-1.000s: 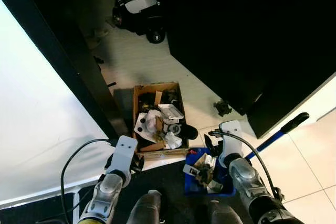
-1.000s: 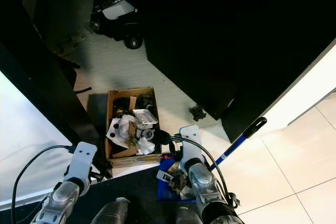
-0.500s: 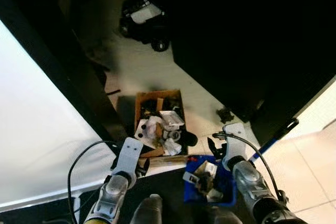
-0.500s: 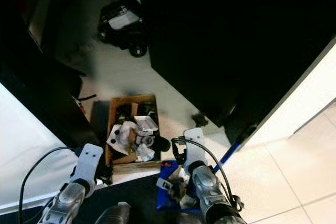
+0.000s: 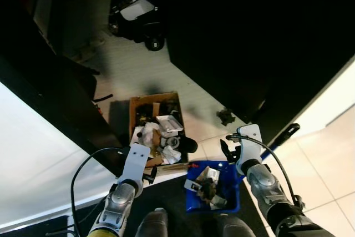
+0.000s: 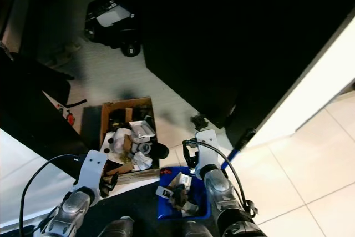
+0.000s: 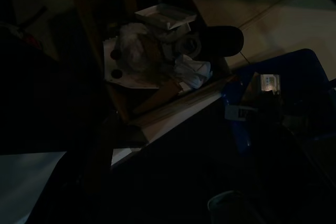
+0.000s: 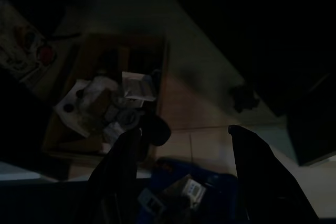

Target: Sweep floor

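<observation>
A blue dustpan (image 5: 233, 188) loaded with scraps lies on the floor just before my feet. Left of it stands an open cardboard box (image 5: 133, 109) stuffed with paper and packaging, seen also in the left wrist view (image 7: 122, 113). A broom handle (image 5: 283, 135), blue with a black grip, slants away to the right behind my right arm. My right gripper (image 5: 228, 151) hovers open over the dustpan's far edge, and its two fingers (image 8: 257, 177) stand wide apart with nothing between them. My left gripper (image 5: 148, 175) hangs beside the box's near corner. A small dark clump (image 5: 224, 116) lies on the tiles beyond the dustpan.
A black wheeled machine (image 5: 136, 12) stands at the far end of the tiled strip. Large dark furniture (image 5: 249, 43) walls the right side, and a dark panel (image 5: 50, 104) edges the left. Pale tiles (image 5: 327, 165) open out to the right.
The whole picture has shifted, so the camera has moved. Both arms keep their poses over the box and the dustpan, and the broom handle now shows shorter, partly in shadow.
</observation>
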Available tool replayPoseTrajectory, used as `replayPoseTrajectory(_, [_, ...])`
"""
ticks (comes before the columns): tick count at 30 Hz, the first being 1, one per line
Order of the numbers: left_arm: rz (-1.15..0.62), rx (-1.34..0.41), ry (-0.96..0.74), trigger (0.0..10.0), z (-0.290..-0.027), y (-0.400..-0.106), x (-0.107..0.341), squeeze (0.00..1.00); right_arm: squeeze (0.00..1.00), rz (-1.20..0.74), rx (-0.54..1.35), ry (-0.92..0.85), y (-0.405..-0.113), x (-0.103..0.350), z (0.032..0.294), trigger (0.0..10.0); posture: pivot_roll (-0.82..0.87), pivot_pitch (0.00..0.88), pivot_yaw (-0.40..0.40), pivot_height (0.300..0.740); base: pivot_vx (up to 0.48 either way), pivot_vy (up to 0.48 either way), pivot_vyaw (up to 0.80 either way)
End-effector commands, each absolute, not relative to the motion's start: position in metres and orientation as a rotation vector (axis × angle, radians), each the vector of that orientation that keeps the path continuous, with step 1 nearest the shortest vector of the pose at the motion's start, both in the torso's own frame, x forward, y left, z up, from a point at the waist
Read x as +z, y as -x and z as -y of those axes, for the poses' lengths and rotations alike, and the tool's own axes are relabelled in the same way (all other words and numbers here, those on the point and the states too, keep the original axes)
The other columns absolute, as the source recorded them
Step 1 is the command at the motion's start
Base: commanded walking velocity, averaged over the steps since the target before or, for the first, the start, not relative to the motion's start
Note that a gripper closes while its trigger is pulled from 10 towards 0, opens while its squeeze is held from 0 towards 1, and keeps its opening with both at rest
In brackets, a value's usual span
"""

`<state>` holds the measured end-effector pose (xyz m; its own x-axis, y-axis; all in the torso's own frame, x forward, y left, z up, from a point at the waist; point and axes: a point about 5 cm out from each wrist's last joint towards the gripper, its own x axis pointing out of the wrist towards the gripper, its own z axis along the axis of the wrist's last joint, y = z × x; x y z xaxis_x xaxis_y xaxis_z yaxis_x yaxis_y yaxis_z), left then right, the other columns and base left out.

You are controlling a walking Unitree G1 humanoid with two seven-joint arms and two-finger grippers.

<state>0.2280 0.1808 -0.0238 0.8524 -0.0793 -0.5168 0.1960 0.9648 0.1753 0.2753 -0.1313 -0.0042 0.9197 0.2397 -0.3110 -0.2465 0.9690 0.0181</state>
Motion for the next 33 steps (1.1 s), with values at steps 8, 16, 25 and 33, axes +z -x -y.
replayPoseTrajectory(8, [-0.567,-0.157,-0.245,10.0,-0.1797,-0.2235,-0.0321,0.00,0.00,-0.340,0.263,0.004,-0.2718,-0.0086,0.1303,10.0,0.00,0.086,0.003,0.740,0.000,0.000,0.00])
replayPoseTrajectory(16, [-0.564,-0.154,-0.250,10.0,-0.1788,-0.2269,-0.0328,0.00,0.00,-0.344,0.275,0.005,-0.2721,-0.0087,0.1299,10.0,0.00,0.086,-0.003,0.740,0.000,-0.225,0.00])
replayPoseTrajectory(25, [-0.577,-0.109,-0.257,10.0,-0.1832,-0.2271,-0.0350,0.00,0.00,-0.350,0.280,0.006,-0.2714,-0.0095,0.1310,10.0,0.00,0.086,-0.007,0.740,0.000,-0.196,0.00])
replayPoseTrajectory(33, [-0.575,-0.104,-0.251,10.0,-0.1838,-0.2270,-0.0359,0.00,0.00,-0.355,0.286,0.008,-0.2708,-0.0103,0.1308,10.0,-0.01,0.081,-0.008,0.740,0.000,0.000,0.00])
